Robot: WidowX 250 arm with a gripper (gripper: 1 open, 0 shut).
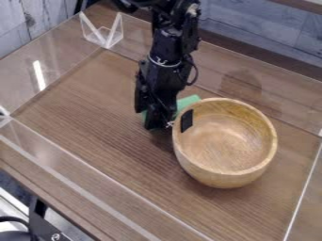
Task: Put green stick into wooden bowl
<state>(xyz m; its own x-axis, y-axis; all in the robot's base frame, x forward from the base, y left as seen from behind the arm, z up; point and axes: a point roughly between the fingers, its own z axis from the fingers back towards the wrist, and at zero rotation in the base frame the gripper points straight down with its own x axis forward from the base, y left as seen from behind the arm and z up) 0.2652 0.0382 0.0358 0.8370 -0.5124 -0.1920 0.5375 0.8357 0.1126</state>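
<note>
The tool (161,120) is held pressed together beside the wooden bowl (227,141); the green stick (186,102) is partly hidden, and whether it is pinched cannot be told.

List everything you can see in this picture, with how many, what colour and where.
Wooden bowl: one, light tan, on the table right of centre
Green stick: one, green, beside the bowl's upper left rim, partly hidden by the gripper
Table: one, brown wood, under the bowl and stick
Clear plastic-looking piece: one, whitish, upper left
Cables: more than one, black, lower left corner
Robot arm: one, black, coming in from the top
Gripper: one, black, at the green stick, next to the bowl
</note>
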